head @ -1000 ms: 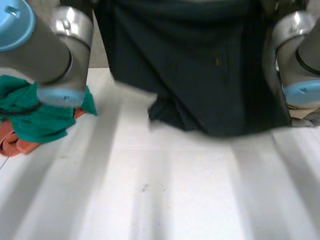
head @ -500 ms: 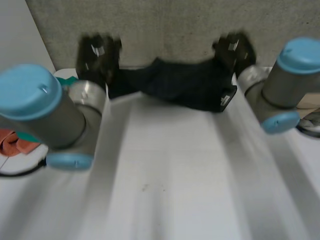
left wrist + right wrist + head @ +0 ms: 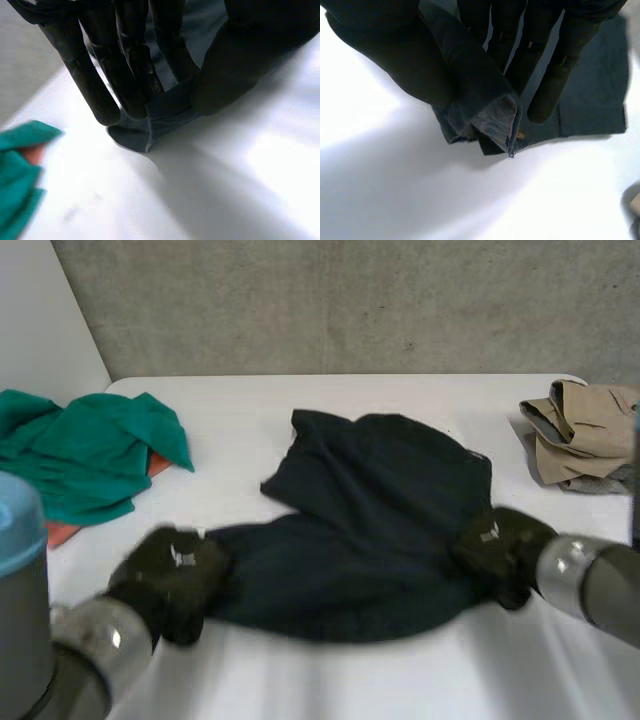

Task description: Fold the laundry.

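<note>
Partly bunched garment (image 3: pixel 370 510), pinched by left robot hand (image 3: pixel 172 575), right robot hand (image 3: pixel 495 550).

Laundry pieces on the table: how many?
4: dark garment at centre, green cloth at the left over an orange cloth, beige garment at the right; more may hide underneath.

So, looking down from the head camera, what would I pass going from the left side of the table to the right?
green cloth → left hand, pinching one end of the dark garment → dark garment → right hand, pinching its other end → beige clothes
</note>
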You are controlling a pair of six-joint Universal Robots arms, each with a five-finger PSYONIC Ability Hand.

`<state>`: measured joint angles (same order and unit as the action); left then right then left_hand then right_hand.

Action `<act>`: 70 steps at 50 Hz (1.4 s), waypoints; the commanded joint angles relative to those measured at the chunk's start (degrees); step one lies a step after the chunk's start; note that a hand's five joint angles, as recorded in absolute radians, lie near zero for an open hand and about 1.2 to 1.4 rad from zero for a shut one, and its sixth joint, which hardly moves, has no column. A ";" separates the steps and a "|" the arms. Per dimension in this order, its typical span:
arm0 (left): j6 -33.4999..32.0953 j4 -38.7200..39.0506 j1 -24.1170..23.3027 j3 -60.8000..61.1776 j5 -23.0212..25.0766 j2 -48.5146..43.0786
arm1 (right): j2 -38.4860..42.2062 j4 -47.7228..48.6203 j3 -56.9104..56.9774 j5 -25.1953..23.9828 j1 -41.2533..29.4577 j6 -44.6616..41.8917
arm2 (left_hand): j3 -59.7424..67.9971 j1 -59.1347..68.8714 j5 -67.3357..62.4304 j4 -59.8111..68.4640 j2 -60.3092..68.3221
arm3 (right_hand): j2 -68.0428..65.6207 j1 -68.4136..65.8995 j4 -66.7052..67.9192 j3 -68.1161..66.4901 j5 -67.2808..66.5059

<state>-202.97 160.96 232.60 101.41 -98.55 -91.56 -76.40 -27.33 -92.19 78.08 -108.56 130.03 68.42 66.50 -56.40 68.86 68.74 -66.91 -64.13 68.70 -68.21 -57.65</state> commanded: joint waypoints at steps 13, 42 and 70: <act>-3.83 -0.92 -6.47 -8.07 0.03 -9.59 | -8.77 1.47 -9.24 -6.27 5.91 -8.84 | 11.58 13.50 -13.60 11.14 11.26 | -13.09 -15.87 11.30 -11.79 -12.35; -9.55 58.61 6.64 -37.88 -0.76 -22.70 | 10.21 64.51 32.33 3.40 -0.68 23.52 | 11.58 13.50 -13.60 11.14 11.26 | -13.09 -15.87 11.30 -11.79 -12.35; -1.11 40.05 2.06 -4.82 -0.85 -17.77 | 24.02 18.27 19.95 -2.23 -0.07 14.37 | 11.58 13.50 -13.60 11.14 11.26 | -13.09 -15.87 11.30 -11.79 -12.35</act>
<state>-205.57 201.13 234.46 95.98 -99.49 -109.67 -51.87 -5.29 -68.31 75.83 -108.95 145.63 68.50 66.50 -56.94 68.88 68.79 -66.91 -64.14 68.87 -68.43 -57.95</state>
